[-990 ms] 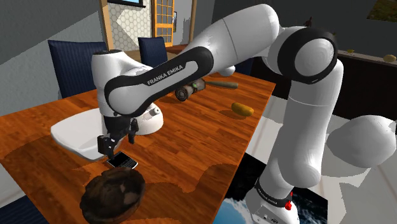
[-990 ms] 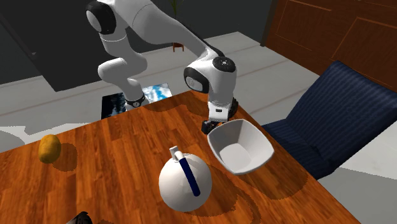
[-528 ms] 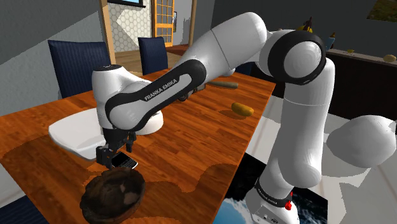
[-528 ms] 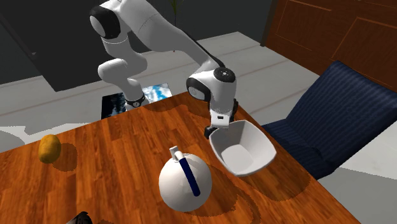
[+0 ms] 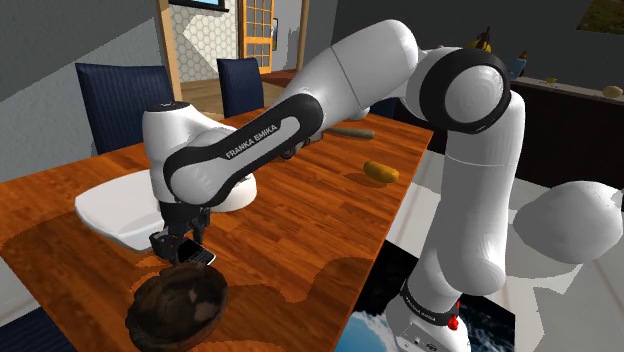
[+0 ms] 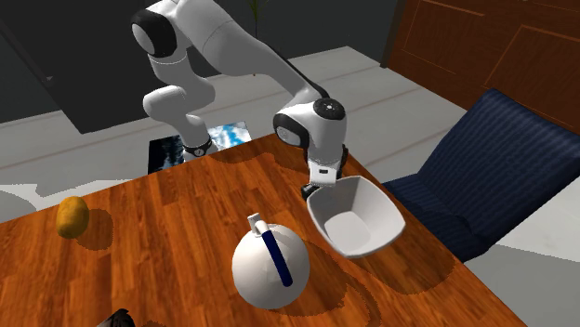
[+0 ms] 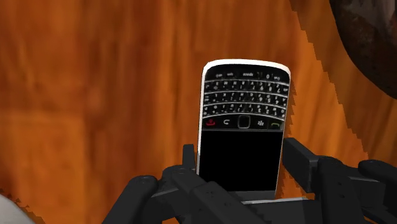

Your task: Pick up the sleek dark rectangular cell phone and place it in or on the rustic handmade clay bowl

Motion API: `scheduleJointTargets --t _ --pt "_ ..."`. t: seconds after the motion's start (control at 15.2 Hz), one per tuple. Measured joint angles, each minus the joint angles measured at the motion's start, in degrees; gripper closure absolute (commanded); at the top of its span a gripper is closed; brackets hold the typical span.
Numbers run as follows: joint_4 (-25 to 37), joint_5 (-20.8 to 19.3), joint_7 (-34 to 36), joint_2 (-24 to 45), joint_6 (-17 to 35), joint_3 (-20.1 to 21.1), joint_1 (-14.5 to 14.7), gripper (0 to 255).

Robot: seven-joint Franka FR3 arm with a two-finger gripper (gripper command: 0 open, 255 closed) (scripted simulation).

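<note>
In the shoulder view, the dark brown clay bowl (image 5: 178, 306) is sitting at the near edge of the wooden table (image 5: 300, 225). Just behind it, the black cell phone (image 5: 196, 256) is lying flat on the table, close to the bowl but apart from it. The gripper (image 5: 180, 246) is standing low over the phone. In the wrist view its fingers (image 7: 299, 162) are clasping the two long edges at the screen half. The phone's long axis is running straight away from the hand, with the keyboard end pointing outward, toward the shoulder view's right. Farther off, a white dish (image 5: 105, 208) is lying on the table, then a yellowish fruit (image 5: 380, 172). Two blue chairs (image 5: 120, 92) are standing at the far side.
</note>
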Motion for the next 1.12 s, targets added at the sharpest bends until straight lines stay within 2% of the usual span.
scheduleJointTargets --t 0.59,1.12 --pt "-0.3 0.1 -0.2 -0.1 0.1 0.1 -0.1 255" --pt "1.8 1.3 -0.7 -2.6 -5.1 0.4 -0.5 255"
